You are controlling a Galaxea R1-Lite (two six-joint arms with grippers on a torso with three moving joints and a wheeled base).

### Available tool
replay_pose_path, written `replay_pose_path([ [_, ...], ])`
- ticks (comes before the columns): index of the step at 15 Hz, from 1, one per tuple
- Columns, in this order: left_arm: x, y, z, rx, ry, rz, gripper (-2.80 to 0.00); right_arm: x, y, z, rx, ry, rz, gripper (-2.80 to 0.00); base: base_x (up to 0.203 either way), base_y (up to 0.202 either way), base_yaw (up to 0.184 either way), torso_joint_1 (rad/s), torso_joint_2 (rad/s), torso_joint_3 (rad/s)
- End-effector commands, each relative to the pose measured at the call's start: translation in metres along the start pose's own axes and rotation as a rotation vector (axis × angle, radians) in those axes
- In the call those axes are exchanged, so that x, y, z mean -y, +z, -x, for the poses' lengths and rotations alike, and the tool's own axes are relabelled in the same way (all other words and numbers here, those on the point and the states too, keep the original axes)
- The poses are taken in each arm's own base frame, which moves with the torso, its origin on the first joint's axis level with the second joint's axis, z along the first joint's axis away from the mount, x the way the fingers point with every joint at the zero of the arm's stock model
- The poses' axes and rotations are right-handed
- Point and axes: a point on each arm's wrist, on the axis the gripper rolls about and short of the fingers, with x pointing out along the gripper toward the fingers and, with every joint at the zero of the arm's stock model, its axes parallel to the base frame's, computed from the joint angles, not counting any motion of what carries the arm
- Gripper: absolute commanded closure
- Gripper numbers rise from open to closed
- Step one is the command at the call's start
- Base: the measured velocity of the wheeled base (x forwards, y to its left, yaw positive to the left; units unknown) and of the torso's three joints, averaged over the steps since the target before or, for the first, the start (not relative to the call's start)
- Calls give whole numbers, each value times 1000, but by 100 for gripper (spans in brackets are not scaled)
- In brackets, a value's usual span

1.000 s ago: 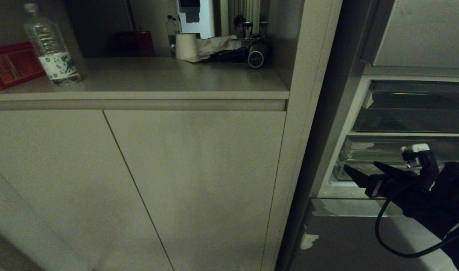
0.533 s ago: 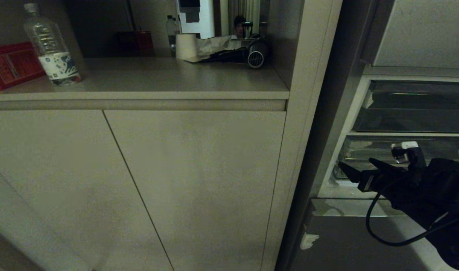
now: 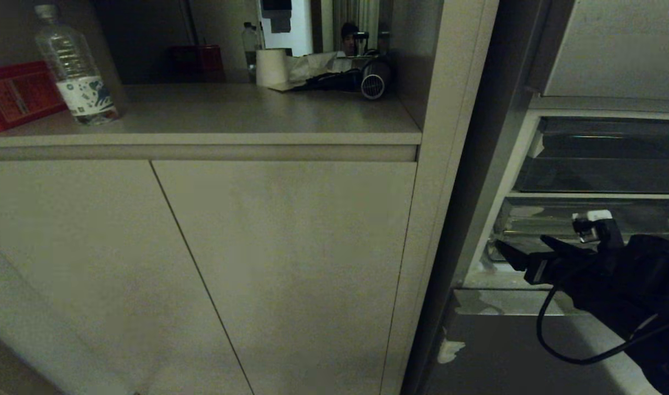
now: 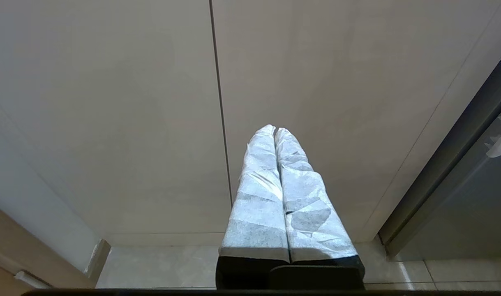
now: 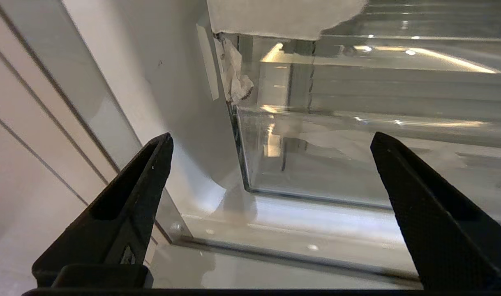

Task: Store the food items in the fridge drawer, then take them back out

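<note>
Lower right of head frame: right gripper (image 3: 523, 248), black, jaws spread wide and grasping nothing, arm reaching level toward the open fridge, black cable looping under it.
Right fingers: two black tapered wedges (image 5: 131, 193), matte textured inner faces, tips well apart, pointing at the clear compartment.
Left gripper (image 4: 275, 130): seen only in the left wrist frame, clenched, fingers wrapped in crinkled white-grey tape and pressed together, pointing at beige cabinet doors (image 4: 151, 102); tiled floor at the frame's bottom.
Just past right fingertips: clear plastic fridge drawer (image 3: 532, 222), lower middle right of head frame, glossy see-through walls, sharp vertical corner; right wrist view shows torn white tape scrap (image 5: 236, 78) at its upper front corner.
Drawer contents: none made out from here; food item not visible in any frame.
Above it: second clear compartment (image 3: 603, 159), darker, white frame around.
Left of fridge: tall beige panel (image 3: 449, 164), smooth matte.
Upper left, far: counter (image 3: 230, 115) with ribbed clear water bottle (image 3: 73, 66), red box (image 3: 16, 93), paper roll (image 3: 272, 66).
</note>
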Motion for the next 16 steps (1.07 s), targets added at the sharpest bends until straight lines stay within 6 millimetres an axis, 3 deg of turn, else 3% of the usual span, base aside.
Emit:
replay_pose_path([
  [1, 0, 0, 0, -2, 0, 0, 0, -1, 8, 5, 32, 4, 4, -280, 0, 0, 0, 0, 0, 0],
  [16, 0, 0, 0, -2, 0, 0, 0, 0, 15, -12, 80, 8, 5, -280, 0, 0, 0, 0, 0, 0],
])
